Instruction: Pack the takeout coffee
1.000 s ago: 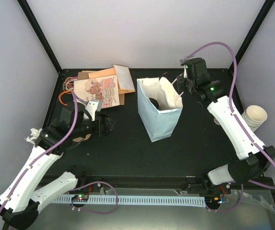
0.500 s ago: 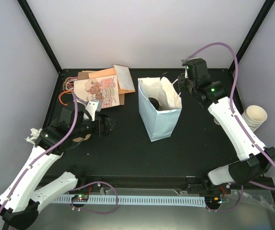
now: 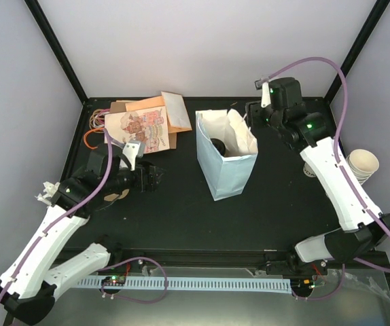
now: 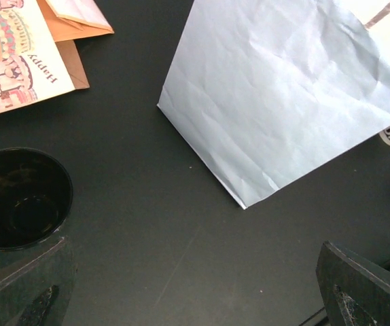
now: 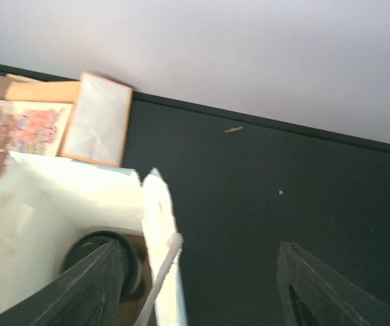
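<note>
Takeout coffee inside the upright white paper bag, mid-way across the black surface. Right end effector, released and empty, hovers at the bag's right rim. Left end effector, spread wide, faces bare surface beside the bag.

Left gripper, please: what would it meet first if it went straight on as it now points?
Most likely the bare black surface beside the white paper bag, below the open left gripper; depth is uncertain.
</note>
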